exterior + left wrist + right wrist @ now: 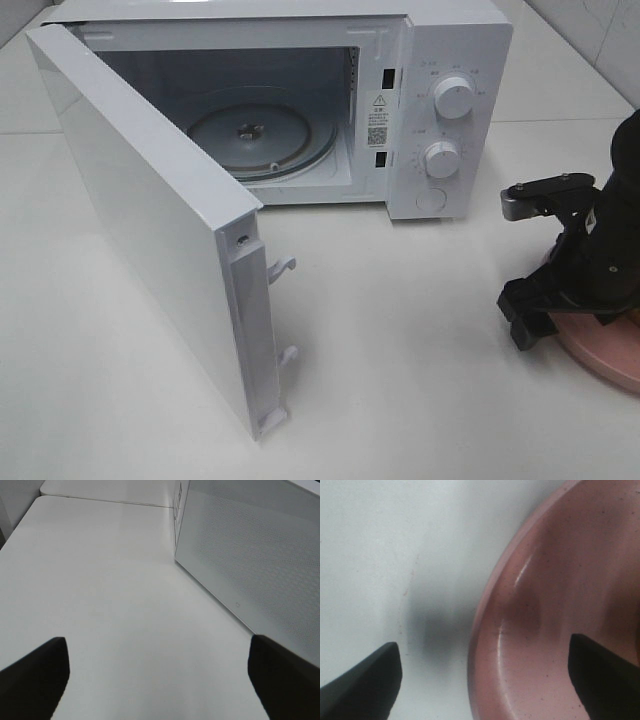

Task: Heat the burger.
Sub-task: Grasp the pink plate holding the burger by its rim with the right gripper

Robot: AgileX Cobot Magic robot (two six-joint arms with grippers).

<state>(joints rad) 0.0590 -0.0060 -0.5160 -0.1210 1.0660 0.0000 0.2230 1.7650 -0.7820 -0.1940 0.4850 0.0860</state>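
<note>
Right gripper (484, 642) points down over the rim of the pink plate (560, 555), jaws wide apart; left gripper (157, 640) hovers spread above the table (115, 570).

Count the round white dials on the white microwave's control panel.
2: one round white dial high on the panel, the other just below it, above a flat round button. None look hidden.

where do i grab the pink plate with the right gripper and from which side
Grip the pink plate by its raised rim, on the edge toward the microwave, coming from above, one finger inside, one outside. It lies flat on the table and looks too wide to span. The right gripper hangs open astride that rim.
</note>
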